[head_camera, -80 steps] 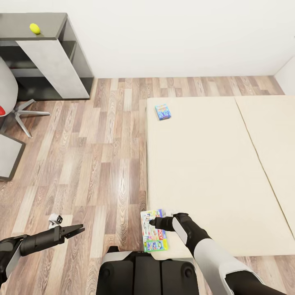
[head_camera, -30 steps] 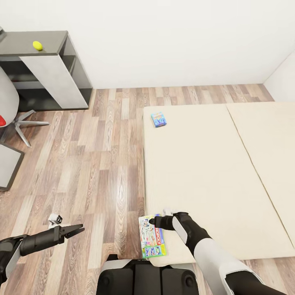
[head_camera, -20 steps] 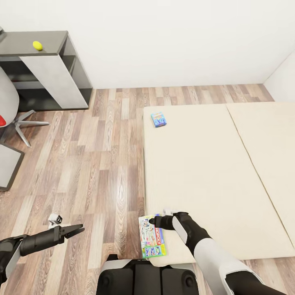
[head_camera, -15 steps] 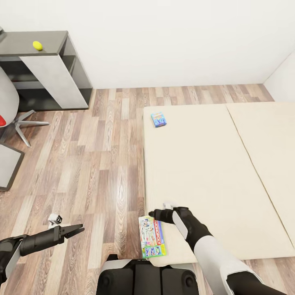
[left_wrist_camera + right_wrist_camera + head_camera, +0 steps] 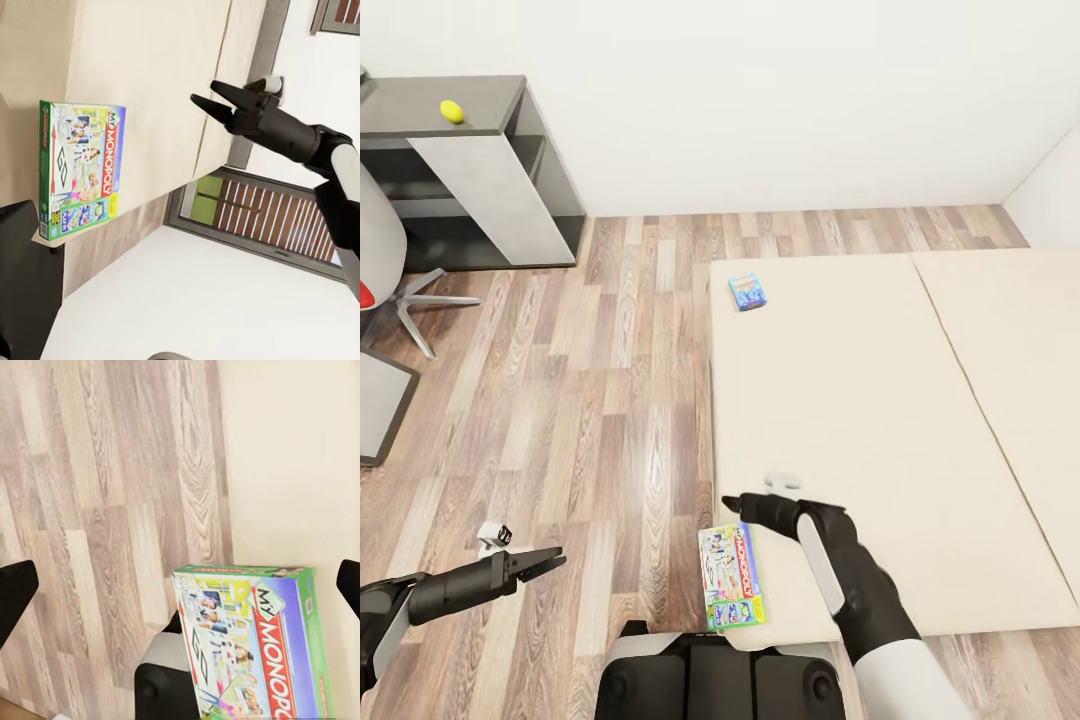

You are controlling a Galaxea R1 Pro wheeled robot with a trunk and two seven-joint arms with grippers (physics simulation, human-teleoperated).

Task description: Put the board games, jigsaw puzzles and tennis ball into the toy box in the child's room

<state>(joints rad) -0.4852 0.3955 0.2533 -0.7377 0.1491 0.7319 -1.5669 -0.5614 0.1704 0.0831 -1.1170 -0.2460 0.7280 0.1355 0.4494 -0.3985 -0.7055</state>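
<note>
Two fingers of the right gripper (image 5: 732,502) are spread wide and empty, hovering just beyond the Monopoly box (image 5: 733,577) — not touching it — on the bed (image 5: 860,400).

A wood-plank floor (image 5: 610,400) is filling the lower left and middle of the head view, with a plain white wall (image 5: 780,90) running across the top. At the left edge, a pale swivel chair (image 5: 380,255) with a chrome star base is standing near the dark cabinet. A small white-and-black object (image 5: 493,538) in the lower left is the camera on the left gripper.
</note>
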